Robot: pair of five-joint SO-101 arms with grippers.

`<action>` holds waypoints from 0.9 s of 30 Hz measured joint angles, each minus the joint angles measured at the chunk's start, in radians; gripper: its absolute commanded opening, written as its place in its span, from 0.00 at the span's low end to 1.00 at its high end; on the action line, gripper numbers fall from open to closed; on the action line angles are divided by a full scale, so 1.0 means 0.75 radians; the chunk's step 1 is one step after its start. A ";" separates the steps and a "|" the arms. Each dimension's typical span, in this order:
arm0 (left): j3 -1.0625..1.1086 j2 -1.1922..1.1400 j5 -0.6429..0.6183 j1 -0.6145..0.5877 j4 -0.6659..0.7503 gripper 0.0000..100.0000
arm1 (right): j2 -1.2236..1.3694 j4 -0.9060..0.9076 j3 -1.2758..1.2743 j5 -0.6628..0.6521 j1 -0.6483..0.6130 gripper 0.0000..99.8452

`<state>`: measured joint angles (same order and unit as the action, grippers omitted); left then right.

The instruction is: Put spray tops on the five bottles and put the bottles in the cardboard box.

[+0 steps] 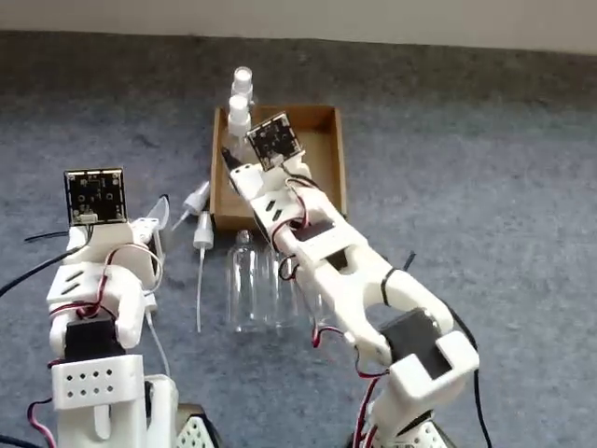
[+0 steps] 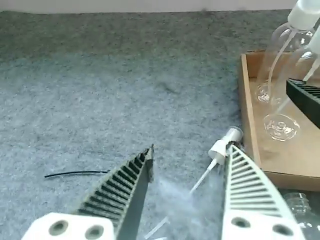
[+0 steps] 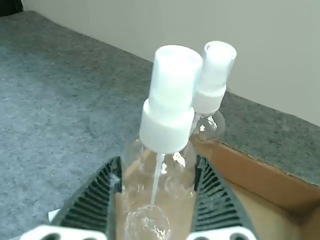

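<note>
Two clear bottles with white spray tops stand upright in the far left corner of the cardboard box [image 1: 326,159]. My right gripper [image 1: 238,154] [image 3: 158,167] is shut on the nearer capped bottle [image 1: 240,110] [image 3: 167,115]; the other capped bottle [image 1: 242,78] [image 3: 212,82] stands just behind it. Three uncapped bottles [image 1: 247,280] lie side by side in front of the box. Two loose spray tops [image 1: 196,198] [image 1: 203,233] lie left of the box. My left gripper [image 1: 157,224] [image 2: 191,150] hangs open over the carpet, with one spray top [image 2: 222,147] just past its fingertips.
Grey carpet covers the table. A thin black wire [image 2: 75,174] lies on it left of the left gripper. The box wall [image 2: 248,115] rises close beside the loose spray top. The right arm stretches over the lying bottles.
</note>
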<state>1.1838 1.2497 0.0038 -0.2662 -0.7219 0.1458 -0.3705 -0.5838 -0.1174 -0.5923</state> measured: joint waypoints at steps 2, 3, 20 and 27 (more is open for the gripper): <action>0.000 0.000 0.000 0.000 0.000 0.21 | 0.033 -0.020 0.000 0.000 0.000 0.00; 0.000 0.000 0.000 0.000 0.000 0.21 | 0.045 -0.025 0.000 0.000 0.000 0.00; 0.000 0.000 0.000 0.000 0.000 0.21 | 0.176 -0.029 0.139 0.000 0.000 0.01; 0.000 0.000 0.000 0.000 0.000 0.21 | 0.176 -0.029 0.139 0.000 0.000 0.01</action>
<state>1.1838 1.2497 0.0038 -0.2662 -0.7219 0.2777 -0.3920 -0.4795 -0.1174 -0.5923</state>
